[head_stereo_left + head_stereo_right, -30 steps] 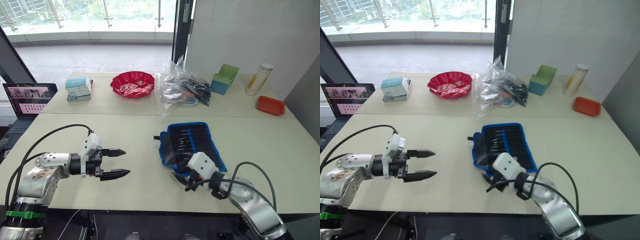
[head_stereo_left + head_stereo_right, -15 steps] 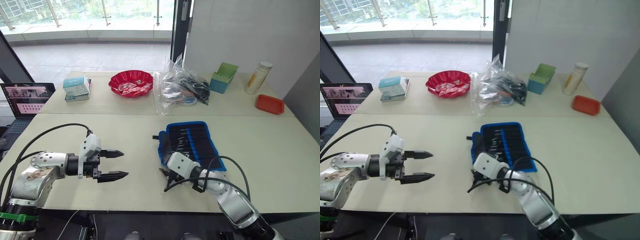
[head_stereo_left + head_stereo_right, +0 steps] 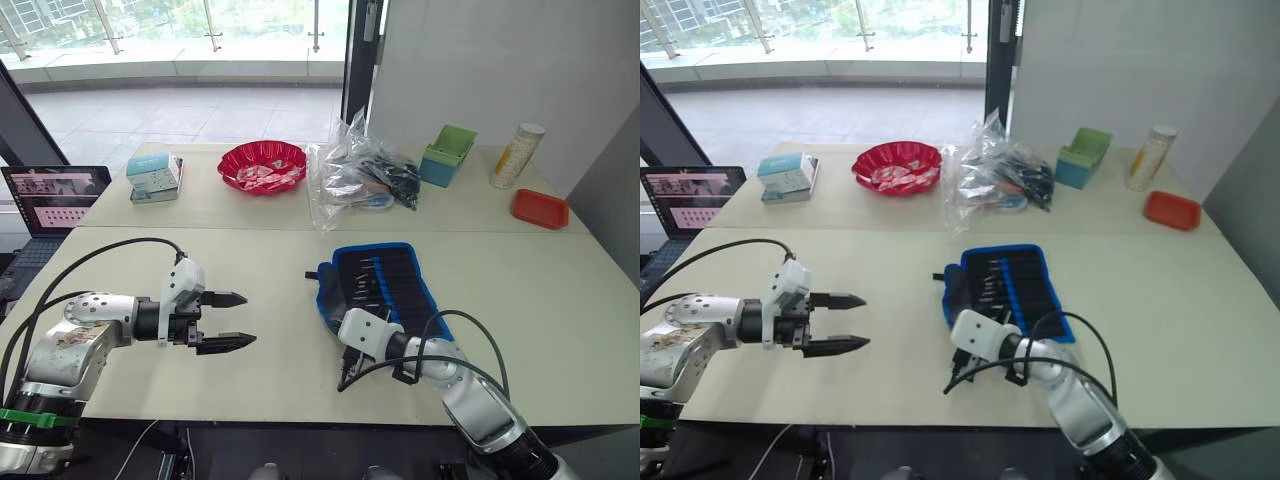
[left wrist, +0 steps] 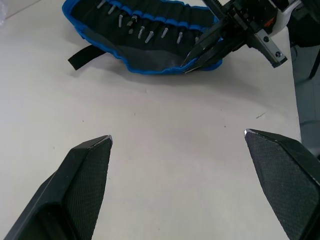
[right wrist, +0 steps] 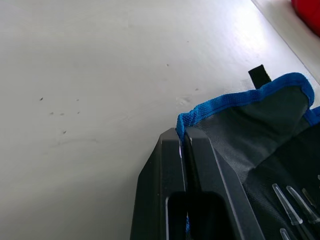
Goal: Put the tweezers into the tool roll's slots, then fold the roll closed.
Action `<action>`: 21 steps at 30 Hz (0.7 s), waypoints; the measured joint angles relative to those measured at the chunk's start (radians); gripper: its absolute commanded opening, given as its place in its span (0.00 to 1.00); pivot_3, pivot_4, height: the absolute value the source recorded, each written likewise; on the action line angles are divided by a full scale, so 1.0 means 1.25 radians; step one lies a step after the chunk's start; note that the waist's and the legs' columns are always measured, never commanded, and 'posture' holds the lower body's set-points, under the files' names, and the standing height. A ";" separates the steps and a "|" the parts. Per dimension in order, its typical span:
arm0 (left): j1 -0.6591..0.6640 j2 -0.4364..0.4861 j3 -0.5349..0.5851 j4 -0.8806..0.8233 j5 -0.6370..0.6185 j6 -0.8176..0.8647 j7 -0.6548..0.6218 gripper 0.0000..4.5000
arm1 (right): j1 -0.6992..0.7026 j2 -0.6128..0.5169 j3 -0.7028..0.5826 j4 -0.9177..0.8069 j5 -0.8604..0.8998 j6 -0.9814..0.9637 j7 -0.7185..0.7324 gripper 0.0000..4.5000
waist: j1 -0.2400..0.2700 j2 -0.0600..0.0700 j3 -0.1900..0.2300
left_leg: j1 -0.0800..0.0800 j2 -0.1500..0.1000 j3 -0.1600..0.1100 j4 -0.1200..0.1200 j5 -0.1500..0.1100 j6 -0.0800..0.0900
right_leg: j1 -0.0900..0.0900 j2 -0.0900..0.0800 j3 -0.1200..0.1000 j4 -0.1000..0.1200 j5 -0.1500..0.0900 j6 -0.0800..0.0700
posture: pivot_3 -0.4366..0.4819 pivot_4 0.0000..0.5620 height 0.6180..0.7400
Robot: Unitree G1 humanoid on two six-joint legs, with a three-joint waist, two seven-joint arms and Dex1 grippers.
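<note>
The tool roll is laid open at table centre, tweezers seated in its slots. Its blue edge at 7 o'clock is pinched by the right gripper, presumably for folding. The left gripper is held spread at 9 o'clock, well apart.

Office / lab-type test room, upper floor. Evidence: two plain cream tables pushed together, centre of frame; open laptop at left edge; floor-to-ceiling glazing w/ railing across top, bldgs visible outside; blank white wall upper right; tiled floor past the tables. Misc props along far table: red bowl, green box.
</note>
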 measured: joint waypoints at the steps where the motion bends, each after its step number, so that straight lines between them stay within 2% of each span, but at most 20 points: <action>1: -0.013 -0.004 -0.014 0.011 0.011 -0.011 -0.007 1.00 | 0.005 -0.011 -0.004 -0.003 0.001 -0.013 0.011 0.01 | 0.001 0.000 0.000 | 0.000 0.000 0.000 0.000 0.000 0.000 | 0.000 0.000 0.000 0.000 0.000 0.000 | 0.48 0.27 1.00; 4: -0.067 -0.027 -0.066 0.054 0.056 -0.045 -0.020 1.00 | 0.027 -0.042 -0.018 -0.017 0.018 -0.055 0.049 0.01 | 0.004 0.000 0.000 | 0.000 0.000 0.001 0.001 0.000 0.000 | 0.001 0.000 0.000 0.000 0.000 0.000 | 0.48 0.27 1.00; 9: -0.181 -0.126 -0.184 0.183 0.183 -0.188 -0.021 1.00 | 0.087 -0.096 -0.049 -0.051 0.057 -0.091 0.107 0.01 | 0.006 0.000 0.000 | -0.005 -0.001 0.003 0.008 -0.001 0.002 | 0.001 0.001 -0.002 0.000 0.000 0.000 | 0.48 0.27 1.00; 13: -0.320 -0.220 -0.240 0.356 0.274 -0.366 -0.017 1.00 | 0.105 -0.098 -0.066 -0.071 0.062 -0.091 0.112 0.01 | 0.006 -0.001 0.001 | -0.006 -0.001 0.003 0.011 -0.001 0.002 | 0.000 0.000 -0.002 -0.001 0.000 0.000 | 0.48 0.27 1.00; 21: -0.487 -0.303 -0.301 0.629 0.413 -0.724 -0.001 1.00 | 0.116 -0.075 -0.070 -0.092 0.047 -0.068 0.083 0.01 | 0.002 -0.001 0.001 | -0.007 -0.001 0.004 0.011 -0.001 0.002 | 0.000 0.000 -0.002 0.001 0.000 0.000 | 0.48 0.27 1.00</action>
